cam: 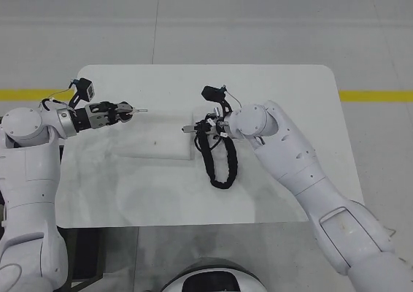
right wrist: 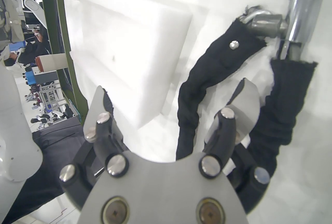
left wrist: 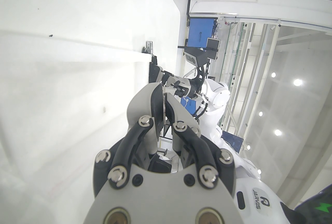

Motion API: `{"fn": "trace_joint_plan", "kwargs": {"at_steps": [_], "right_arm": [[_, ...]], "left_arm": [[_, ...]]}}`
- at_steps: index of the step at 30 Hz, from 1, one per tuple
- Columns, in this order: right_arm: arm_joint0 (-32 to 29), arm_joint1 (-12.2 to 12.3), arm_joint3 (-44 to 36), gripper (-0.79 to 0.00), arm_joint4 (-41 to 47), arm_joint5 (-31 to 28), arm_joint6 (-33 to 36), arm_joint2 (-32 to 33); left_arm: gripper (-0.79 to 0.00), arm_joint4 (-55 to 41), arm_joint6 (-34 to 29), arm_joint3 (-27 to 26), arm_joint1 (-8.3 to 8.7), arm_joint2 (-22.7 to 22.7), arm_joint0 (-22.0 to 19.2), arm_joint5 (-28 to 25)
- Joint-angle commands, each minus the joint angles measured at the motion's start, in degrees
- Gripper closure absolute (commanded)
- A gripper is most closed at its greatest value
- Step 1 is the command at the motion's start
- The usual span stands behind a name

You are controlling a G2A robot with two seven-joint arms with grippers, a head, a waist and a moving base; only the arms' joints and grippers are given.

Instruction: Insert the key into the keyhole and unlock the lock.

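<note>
My left gripper (cam: 125,112) hovers over the table's left part, shut on a thin metal key (cam: 141,111) whose tip points toward the lock. In the left wrist view the key blade (left wrist: 164,107) stands edge-on between the pads. The lock is a black fabric-sleeved chain (cam: 219,162) with a shiny metal cylinder (cam: 189,128) resting at the white foam block's (cam: 159,136) right end. My right gripper (right wrist: 172,85) is open, its fingers either side of the black sleeve (right wrist: 190,95), a short way from the cylinder (right wrist: 304,20).
The white table (cam: 287,182) has bare room in front of and to the right of the chain loop. The foam block (right wrist: 129,53) lies between the two grippers. Past the table's edges is grey floor with a yellow line (cam: 381,95).
</note>
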Motion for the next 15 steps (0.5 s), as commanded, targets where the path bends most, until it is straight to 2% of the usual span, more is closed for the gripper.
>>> {"fn": "trace_joint_plan", "kwargs": {"at_steps": [1,3,6,9,12,14,15], "right_arm": [[0.1,-0.7,1.0,-0.717,-1.6,0.5,-0.8,0.0],[0.2,-1.3,1.8,-0.723,-3.1,1.5,-1.7,0.2],[-0.2,-2.2,2.2,-0.643,-4.0,1.9,-3.3,1.6],[-0.2,-2.6,2.6,-0.610,-6.3,2.2,-3.9,3.3],[-0.4,-2.9,2.5,-0.511,-8.6,2.5,-3.4,4.8],[-0.6,-3.1,2.1,-0.385,-10.0,2.6,-3.3,5.7],[-0.8,-3.1,2.1,-0.372,-11.0,2.9,-3.0,6.1]], "left_arm": [[0.000,0.0,0.0,0.0,0.00,0.0,0.0,0.0],[0.000,0.0,0.0,0.0,0.00,0.0,0.0,0.0],[0.000,0.0,0.0,0.0,0.00,0.0,0.0,0.0],[0.000,0.0,0.0,0.0,0.00,0.0,0.0,0.0],[0.000,0.0,0.0,0.0,0.00,0.0,0.0,0.0],[0.000,0.0,0.0,0.0,0.00,0.0,0.0,0.0],[0.000,0.0,0.0,0.0,0.00,0.0,0.0,0.0]]}}
